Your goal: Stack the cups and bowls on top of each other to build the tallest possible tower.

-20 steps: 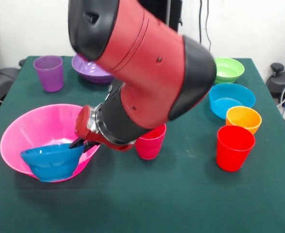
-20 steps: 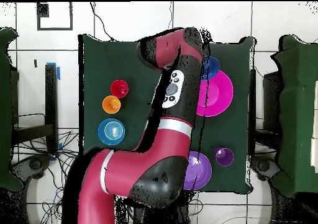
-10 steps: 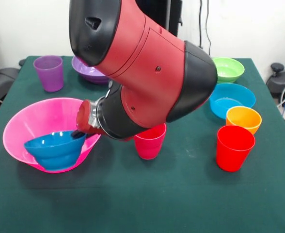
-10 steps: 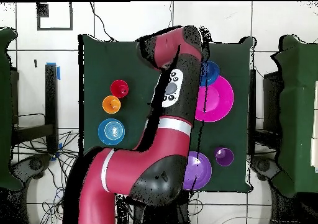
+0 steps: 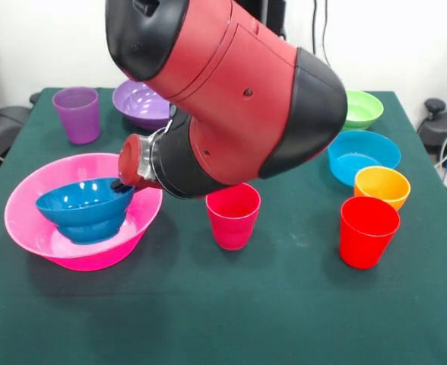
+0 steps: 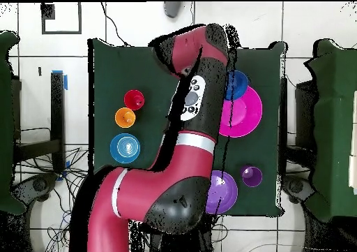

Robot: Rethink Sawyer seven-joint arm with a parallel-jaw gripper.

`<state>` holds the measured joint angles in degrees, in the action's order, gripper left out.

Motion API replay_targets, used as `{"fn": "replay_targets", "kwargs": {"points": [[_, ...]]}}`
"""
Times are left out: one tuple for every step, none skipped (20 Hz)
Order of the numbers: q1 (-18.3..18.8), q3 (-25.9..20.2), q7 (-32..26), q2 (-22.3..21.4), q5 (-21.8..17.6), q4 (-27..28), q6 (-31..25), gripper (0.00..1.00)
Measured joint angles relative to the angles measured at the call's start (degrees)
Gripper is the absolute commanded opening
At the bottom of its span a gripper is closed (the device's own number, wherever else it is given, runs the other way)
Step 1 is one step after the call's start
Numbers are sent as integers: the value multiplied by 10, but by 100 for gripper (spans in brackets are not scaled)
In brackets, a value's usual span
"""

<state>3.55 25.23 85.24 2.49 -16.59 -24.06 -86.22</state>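
My big red and black arm (image 5: 231, 91) leans down over the green bench (image 5: 223, 304). My claw (image 5: 122, 185) sits right at the rim of the dark blue bowl (image 5: 83, 209). It pinches that rim, but my wrist hides most of it.

The dark blue bowl is held up over the edge of the huge pink bowl (image 5: 33, 228). It is a bit tilted and leans away from the side where my claw is. From above, the pink bowl (image 6: 245, 113) shows next to my arm, and the blue bowl (image 6: 238, 83) peeks out at its edge.

The magenta cup (image 5: 233, 215) stands upright just beside the pink bowl, partly under my arm. The red cup (image 5: 368, 231) stands upright on the other side of the bench. The small orange cup (image 5: 382, 186) is just behind it, almost touching. The cyan bowl (image 5: 362, 154) comes next, and the green bowl (image 5: 359, 109) is at the far edge.

The purple cup (image 5: 77, 113) stands upright at the far corner. The large purple bowl (image 5: 141, 103) is near it, partly hidden by my arm.
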Motion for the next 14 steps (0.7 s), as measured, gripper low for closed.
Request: {"fn": "replay_targets", "kwargs": {"points": [[0, 1, 0, 0, 0, 1, 0, 0], [0, 3, 0, -1, 0, 3, 0, 0], [0, 4, 0, -1, 0, 4, 0, 0], [0, 8, 0, -2, 0, 11, 0, 0], [0, 10, 0, -2, 0, 15, 0, 0], [0, 12, 0, -3, 0, 19, 0, 0], [0, 14, 0, -4, 0, 21, 0, 0], [0, 16, 0, -5, 0, 24, 0, 0], [0, 17, 0, -6, 0, 24, 0, 0], [0, 18, 0, -7, 0, 24, 0, 0], [0, 20, 0, -9, 0, 24, 0, 0], [0, 21, 0, -12, 0, 24, 0, 0], [0, 21, 0, -12, 0, 24, 0, 0], [0, 21, 0, -13, 0, 24, 0, 0]]}}
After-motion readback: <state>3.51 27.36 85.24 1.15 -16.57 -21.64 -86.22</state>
